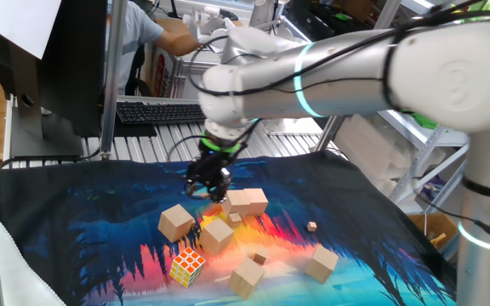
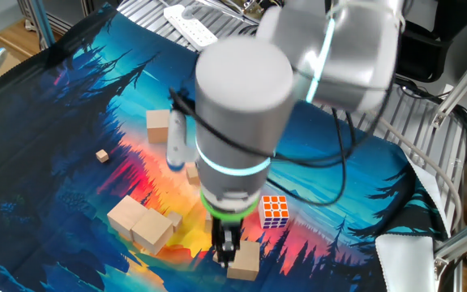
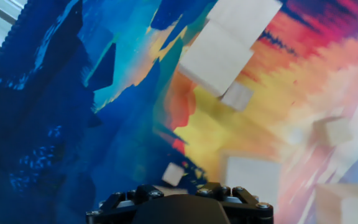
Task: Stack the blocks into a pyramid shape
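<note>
Fingers (image 1: 207,189) point down over the cloth (image 1: 75,221), and I cannot tell their spread (arm hides them). Two blocks (image 1: 247,202) touch just beside them; other blocks (image 1: 176,222) lie scattered near.

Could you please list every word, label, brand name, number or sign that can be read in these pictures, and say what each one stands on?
None can be read in any view.
The keyboard behind the table has keys too small to read.
The red and white item behind it is too blurred to tell whether it bears lettering.
The wooden blocks, the Rubik's cube and the printed cloth show no lettering; the robot arm bears a round logo on its white joint, too faint to read.
</note>
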`<state>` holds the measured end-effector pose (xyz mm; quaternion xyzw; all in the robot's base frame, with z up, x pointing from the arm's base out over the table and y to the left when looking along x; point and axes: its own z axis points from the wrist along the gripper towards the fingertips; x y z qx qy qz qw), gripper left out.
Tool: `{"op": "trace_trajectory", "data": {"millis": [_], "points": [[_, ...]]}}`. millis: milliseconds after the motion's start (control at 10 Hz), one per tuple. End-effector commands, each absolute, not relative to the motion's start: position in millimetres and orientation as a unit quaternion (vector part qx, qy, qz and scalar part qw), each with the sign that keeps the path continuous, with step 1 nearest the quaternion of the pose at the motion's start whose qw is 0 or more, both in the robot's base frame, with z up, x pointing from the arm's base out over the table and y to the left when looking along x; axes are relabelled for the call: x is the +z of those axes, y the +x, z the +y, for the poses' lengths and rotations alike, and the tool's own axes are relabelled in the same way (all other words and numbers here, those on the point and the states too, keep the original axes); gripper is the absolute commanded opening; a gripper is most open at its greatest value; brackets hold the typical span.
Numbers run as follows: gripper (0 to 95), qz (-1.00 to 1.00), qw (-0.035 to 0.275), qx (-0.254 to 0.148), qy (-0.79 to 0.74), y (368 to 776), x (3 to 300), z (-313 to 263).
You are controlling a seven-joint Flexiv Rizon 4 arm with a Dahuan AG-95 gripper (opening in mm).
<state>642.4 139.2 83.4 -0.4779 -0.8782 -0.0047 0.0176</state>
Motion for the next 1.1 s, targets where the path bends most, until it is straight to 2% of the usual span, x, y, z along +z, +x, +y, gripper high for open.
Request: {"op": "trace_trajectory", "data": {"millis": [100, 1100], "points": [[57.0, -0.876, 0.015, -0.004, -0.483, 641.8, 82.9, 146.4], [57.0, -0.861, 0.013, -0.002, -0.508, 635.1, 66.9, 169.5]]}}
